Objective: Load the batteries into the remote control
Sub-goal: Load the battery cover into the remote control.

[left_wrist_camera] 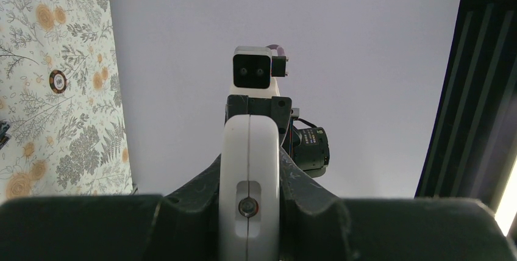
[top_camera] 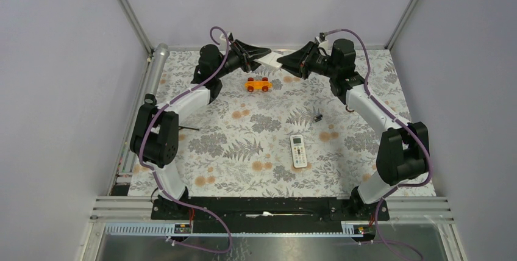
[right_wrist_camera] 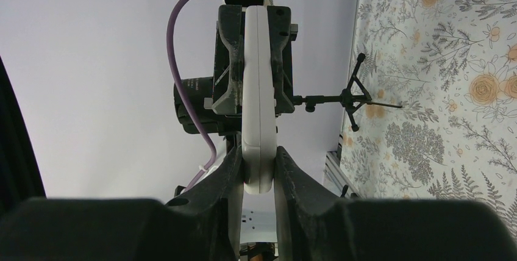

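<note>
The remote control (top_camera: pixel 272 60) is held in the air over the far edge of the table, edge-on to both wrist cameras. My left gripper (top_camera: pixel 262 53) is shut on one end of it and my right gripper (top_camera: pixel 286 63) is shut on the other. In the left wrist view the remote's white end (left_wrist_camera: pixel 250 151), with a small round lens, sits between the fingers of the left gripper (left_wrist_camera: pixel 250 172). In the right wrist view the remote's slim white edge (right_wrist_camera: pixel 259 90) runs away from the right gripper (right_wrist_camera: pixel 260 166). No red and blue batteries show in any view.
An orange toy car (top_camera: pixel 258 84) lies below the held remote. A white remote with a pale green screen (top_camera: pixel 298 150) lies mid-table. A tiny black piece (top_camera: pixel 317 116) lies to the right of centre. A small ring (left_wrist_camera: pixel 58 81) lies on the floral mat.
</note>
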`<action>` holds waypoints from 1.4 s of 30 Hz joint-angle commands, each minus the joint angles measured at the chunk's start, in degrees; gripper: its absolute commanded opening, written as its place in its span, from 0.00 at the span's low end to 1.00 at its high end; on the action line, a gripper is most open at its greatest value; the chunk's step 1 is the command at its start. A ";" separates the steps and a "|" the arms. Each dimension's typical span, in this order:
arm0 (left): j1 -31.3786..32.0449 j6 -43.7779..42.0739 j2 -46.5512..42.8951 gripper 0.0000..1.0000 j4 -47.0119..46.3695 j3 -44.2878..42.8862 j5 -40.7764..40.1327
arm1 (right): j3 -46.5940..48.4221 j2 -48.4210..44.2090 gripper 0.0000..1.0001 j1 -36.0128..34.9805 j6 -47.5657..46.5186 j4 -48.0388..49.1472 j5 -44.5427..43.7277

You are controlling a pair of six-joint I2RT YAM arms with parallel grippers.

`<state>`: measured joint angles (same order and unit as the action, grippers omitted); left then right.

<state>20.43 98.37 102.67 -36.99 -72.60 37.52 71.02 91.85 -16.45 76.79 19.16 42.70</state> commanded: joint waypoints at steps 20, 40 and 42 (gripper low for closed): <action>5.99 -6.16 -3.43 0.00 -2.80 -3.95 6.25 | 3.86 7.60 0.23 -4.03 -5.49 4.83 -3.46; 2.65 -9.60 -5.10 0.00 -1.31 -1.42 6.60 | 3.00 3.71 0.47 -2.49 -9.98 7.47 -4.42; 1.82 -11.67 -5.66 0.00 0.00 -0.83 6.88 | 2.89 3.02 0.58 -0.91 -9.76 10.34 -1.30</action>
<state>21.98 90.32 102.37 -34.11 -73.45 37.50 73.10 97.43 -19.20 70.02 25.30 39.72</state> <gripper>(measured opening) 0.221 0.504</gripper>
